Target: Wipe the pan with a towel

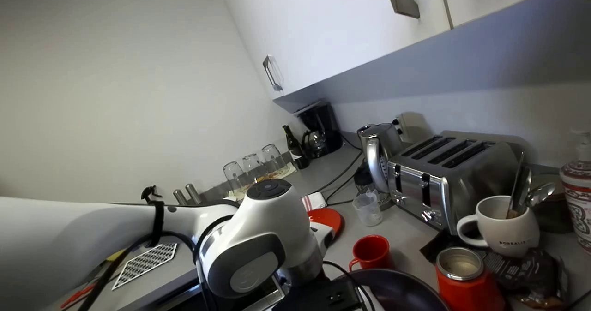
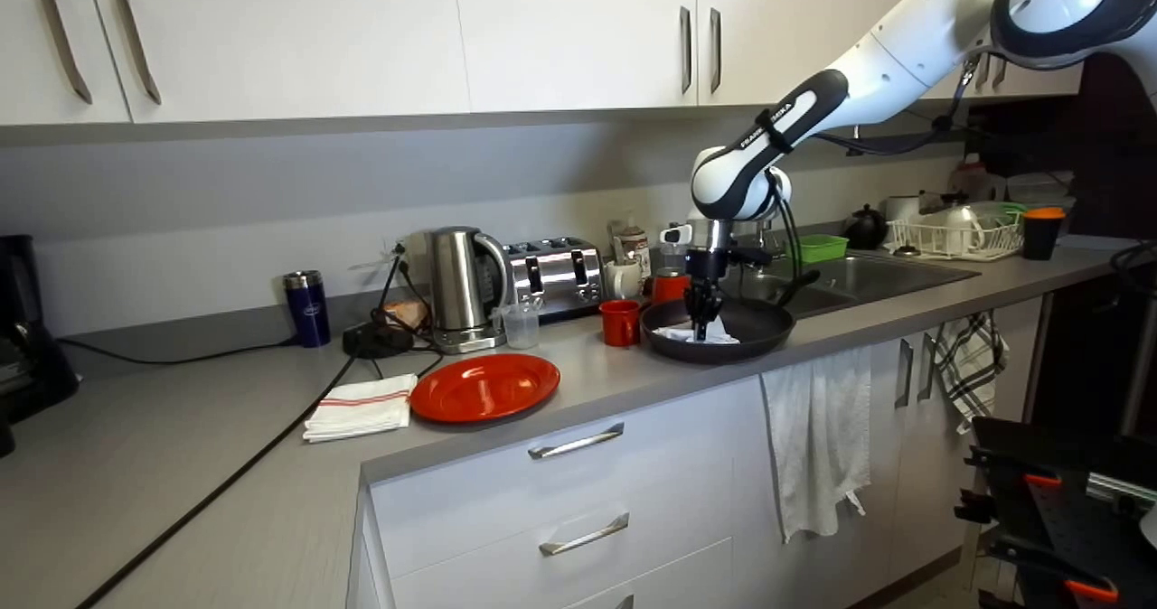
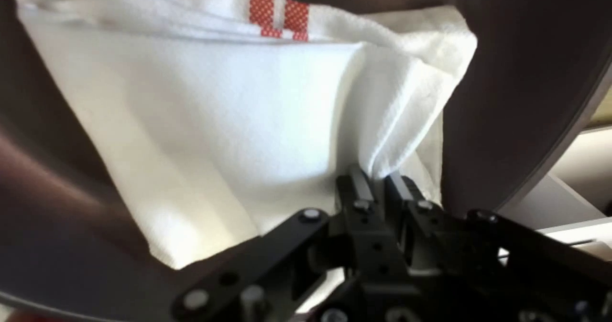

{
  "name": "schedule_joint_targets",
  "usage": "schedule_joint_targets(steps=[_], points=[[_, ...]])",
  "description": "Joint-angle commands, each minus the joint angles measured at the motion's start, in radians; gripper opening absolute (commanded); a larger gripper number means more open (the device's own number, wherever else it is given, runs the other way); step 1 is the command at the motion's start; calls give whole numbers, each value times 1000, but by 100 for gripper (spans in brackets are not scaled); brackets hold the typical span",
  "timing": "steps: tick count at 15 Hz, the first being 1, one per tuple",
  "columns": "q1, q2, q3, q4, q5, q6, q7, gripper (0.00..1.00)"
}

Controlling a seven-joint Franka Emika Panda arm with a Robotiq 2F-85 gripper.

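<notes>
Gripper [image 3: 378, 177] pinching fold of towel [image 3: 215, 107], towel inside pan [image 2: 765, 322], red cup [image 2: 621, 324] just beside pan, plate [image 2: 485, 388] farther off.

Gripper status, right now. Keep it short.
Gripper: closed, holding a fold of the white towel inside the black pan.

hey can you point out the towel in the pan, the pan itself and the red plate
Towel [image 3: 229, 107]: wrist view, on its plain white middle.
Pan [image 2: 765, 322]: an exterior view, on the dark inside beside the towel.
Red plate [image 2: 485, 389]: an exterior view, on its flat middle.
</notes>
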Motion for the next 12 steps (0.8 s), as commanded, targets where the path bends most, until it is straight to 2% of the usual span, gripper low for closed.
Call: schedule_joint_targets(steps=[1,4,7,12], points=[[3,-16,3,3,7,-97,-26,7],[-4,8,-9,41,-5,-285,-53,7],[3,22,-42,66,-35,-405,-24,7],[15,20,-74,59,-49,-339,31,7]])
